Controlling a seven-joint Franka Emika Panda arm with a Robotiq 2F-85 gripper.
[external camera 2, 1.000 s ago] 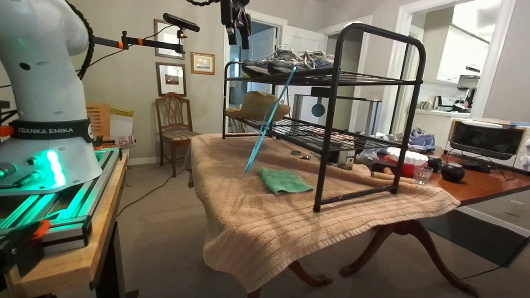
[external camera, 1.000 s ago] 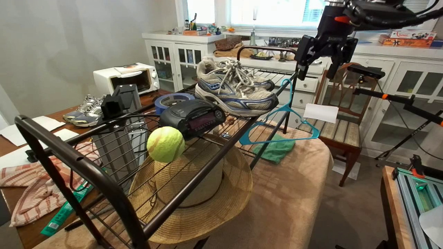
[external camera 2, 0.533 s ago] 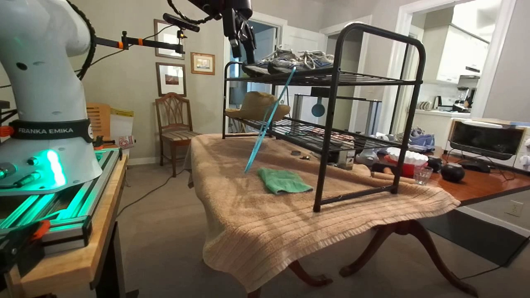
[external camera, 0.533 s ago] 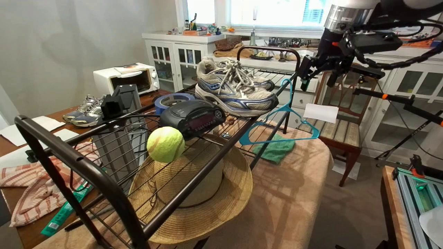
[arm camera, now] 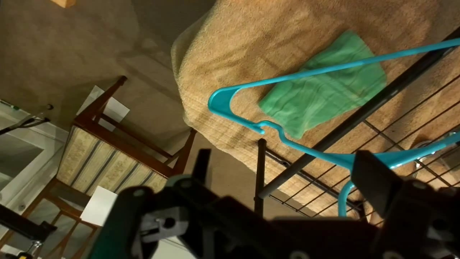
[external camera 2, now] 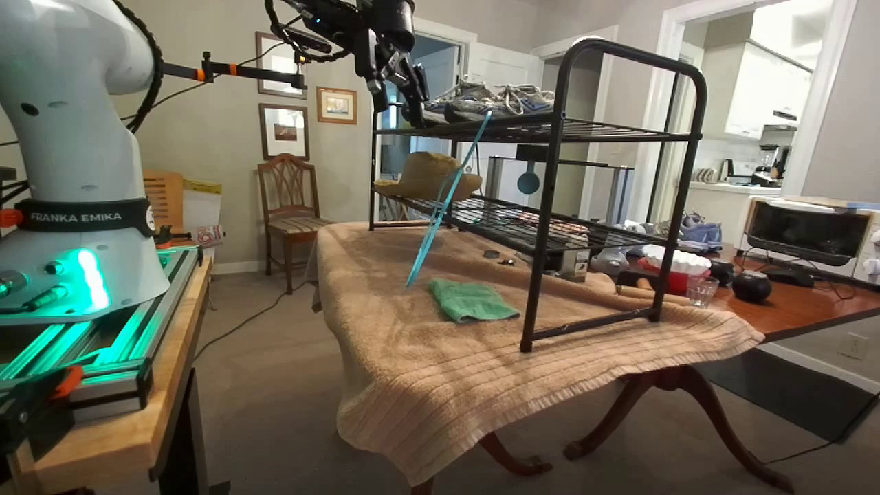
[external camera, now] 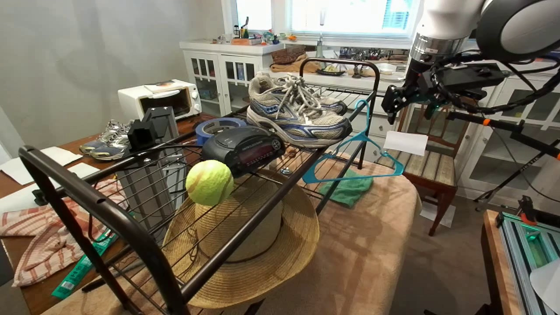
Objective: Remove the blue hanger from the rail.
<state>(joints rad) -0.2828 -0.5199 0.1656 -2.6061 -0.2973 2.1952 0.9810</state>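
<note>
The blue hanger (external camera: 362,137) hangs by its hook from the dark front top rail (external camera: 245,231) of the metal rack, beside the shoes. It also shows nearly edge-on, slanting, in an exterior view (external camera 2: 445,206). My gripper (external camera: 410,116) is open and empty, tilted, at about hook height and to the right of the hook in the other exterior view. The gripper also shows in an exterior view (external camera 2: 397,113), left of the hook and apart from it. In the wrist view the fingers (arm camera: 284,158) are wide apart. One finger covers part of the hanger's neck (arm camera: 316,154), and the hook's end is hidden.
Shoes (external camera: 297,113), a black clock (external camera: 245,146), blue tape (external camera: 214,127) and a tennis ball (external camera: 210,182) sit on the top shelf. A straw hat (external camera: 245,262) is below. A green cloth (external camera 2: 471,300) lies on the towel-covered table (external camera 2: 385,330). A chair (external camera: 428,170) stands behind.
My gripper has come down and tilted, from above the top rail to about hook height. The hanger and the rack have not moved.
</note>
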